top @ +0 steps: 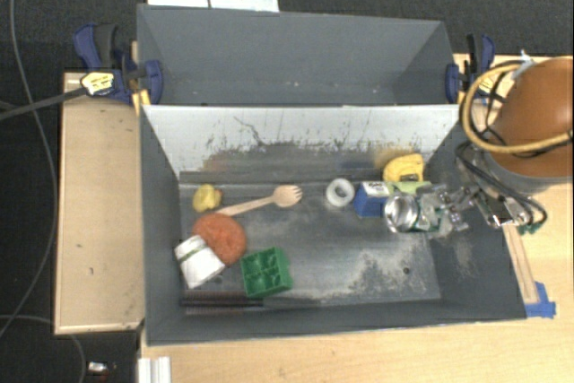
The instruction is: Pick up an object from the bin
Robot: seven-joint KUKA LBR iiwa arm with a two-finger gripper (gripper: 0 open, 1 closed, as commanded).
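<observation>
My gripper [405, 213] hangs low at the right end of the bin floor, a shiny metal body beside the right wall. Just left of it lies a blue block [367, 200] with a white label, touching or nearly touching the gripper. Behind them, against the back right corner, sits a yellow tape measure [403, 169]. A small white tape roll [340, 192] lies left of the blue block.
At the left end lie a wooden fork [262, 202], a small yellow piece [206, 196], an orange-brown ball [221, 236], a white block [198, 262], a green toy brick [265, 272] and a dark stick [221, 303] along the front wall.
</observation>
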